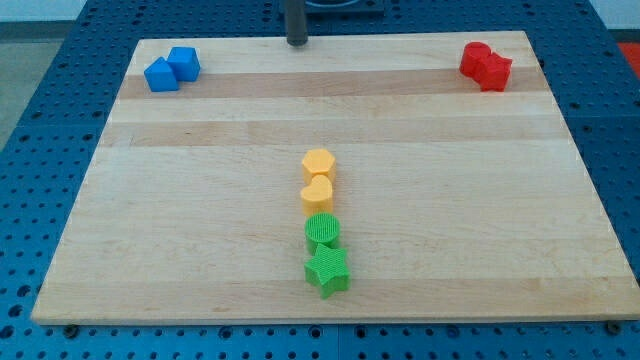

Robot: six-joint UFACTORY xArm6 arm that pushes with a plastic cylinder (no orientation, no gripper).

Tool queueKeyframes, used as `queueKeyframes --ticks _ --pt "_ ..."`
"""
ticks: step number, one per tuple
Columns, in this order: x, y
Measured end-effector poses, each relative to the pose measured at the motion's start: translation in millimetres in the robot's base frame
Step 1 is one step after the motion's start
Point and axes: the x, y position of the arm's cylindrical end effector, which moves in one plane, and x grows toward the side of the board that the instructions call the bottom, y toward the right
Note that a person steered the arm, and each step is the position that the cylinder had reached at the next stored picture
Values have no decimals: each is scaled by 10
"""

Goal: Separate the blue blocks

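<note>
Because the two blue blocks sit touching at the view's top left corner of the bench (pixel 200 190), the pair has to be split where they meet. The left blue block (pixel 160 75) looks like a low pentagon or wedge shape, though I cannot be sure; the right blue cube (pixel 184 63) stands just behind it and to the right. Both look like small, stiff, light plastic pieces that should slide readily on the smooth wood and may spin if struck off-centre. There is nothing to take hold of them with: this arm carries no claw, so no spread or pinch can be told, only a rod. I judge the best contact is the seam between them, or the outer face of one, pushed squarely.

My tip (pixel 297 43) rests at the top edge of the bench, near the middle, well apart from the blue pair and touching no block. Two yellow blocks (pixel 318 178) and two green blocks (pixel 326 252) line up at centre; two red blocks (pixel 485 65) sit top right.
</note>
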Motion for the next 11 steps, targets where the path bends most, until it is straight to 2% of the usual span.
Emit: queueKeyframes --ticks 5,8,10,11 --pt "-27 -939" --pt "-25 -2294" --pt "18 -2384" --pt "249 -2059"
